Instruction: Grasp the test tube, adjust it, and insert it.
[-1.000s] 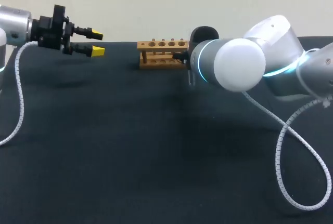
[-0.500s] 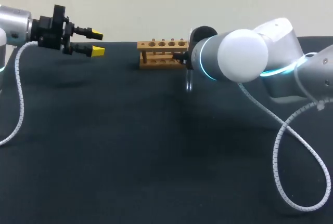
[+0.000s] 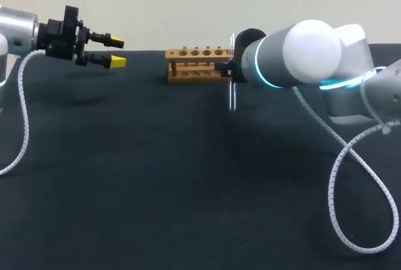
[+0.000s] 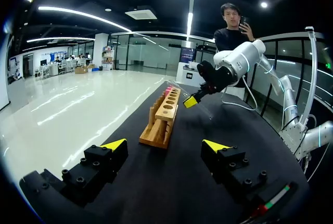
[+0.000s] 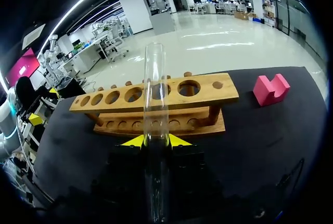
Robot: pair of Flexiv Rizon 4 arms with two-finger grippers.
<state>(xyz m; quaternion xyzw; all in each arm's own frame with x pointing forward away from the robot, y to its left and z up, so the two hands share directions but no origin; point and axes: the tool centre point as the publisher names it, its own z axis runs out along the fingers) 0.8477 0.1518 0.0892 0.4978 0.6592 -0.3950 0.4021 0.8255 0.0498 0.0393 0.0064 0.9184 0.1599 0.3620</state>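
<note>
I am looking down on a dark desk (image 3: 156,176) with two robot arms coming in from the sides. A wooden rack (image 3: 195,63) with a row of round holes along its top board is standing at the far middle of the desk.

My right arm is reaching in from the right, and its claw (image 5: 156,141) is sitting in front of the right half of the rack. That claw is gripping a clear glass test tube (image 5: 156,104); both yellow tips are pressing on it from opposite sides, around the middle of its length. The tube is tilted and is not in any hole. From above, its lower end (image 3: 232,98) is hanging below the claw, over the desk, in front of the rack. From the right wrist, the tube's open top is rising in front of the rack's top board.

A small pink block (image 5: 271,89) is lying on the desk near the rack's right end.

My left arm is hanging over the far left of the desk. Its claw (image 3: 116,52) is spread wide with nothing between the fingers, pointing right toward the rack and well apart from it.
</note>
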